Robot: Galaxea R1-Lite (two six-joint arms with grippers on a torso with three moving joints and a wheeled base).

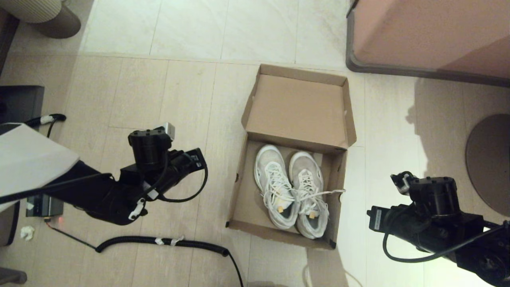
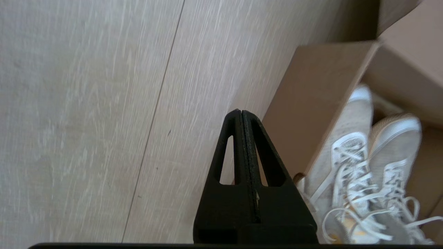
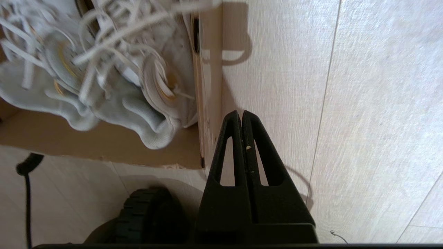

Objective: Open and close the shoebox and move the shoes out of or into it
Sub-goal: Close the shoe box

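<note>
shoebox [image 1: 243, 187] on the floor [image 1: 179, 91], centred ahead of the robot, lid [image 1: 297, 109] swung fully open and leaning back on the far side, inner face up

shoes [image 1: 291, 189] both inside the box, side by side and touching, toes toward the lid, heels toward the robot; packed toward the right half of the box, bare cardboard strip on the left; one lace [image 1: 332, 192] draped over the right wall

left end effector [image 2: 241, 114] pressed closed, holding nothing; hanging over bare floor just left of the box's left wall, apart from it; shoes and left wall visible beside it in the left wrist view

right end effector [image 3: 241, 114] also closed on nothing; over the floor just right of the box, near its right near corner, not touching; shoe heels and right wall visible in the right wrist view

pinkish-brown furniture block [image 1: 430, 36] with grey base beyond the box to the far right; coiled black cable [image 1: 167, 241] on the floor below the left arm; round dark mat [image 1: 490, 159] at the right edge
</note>
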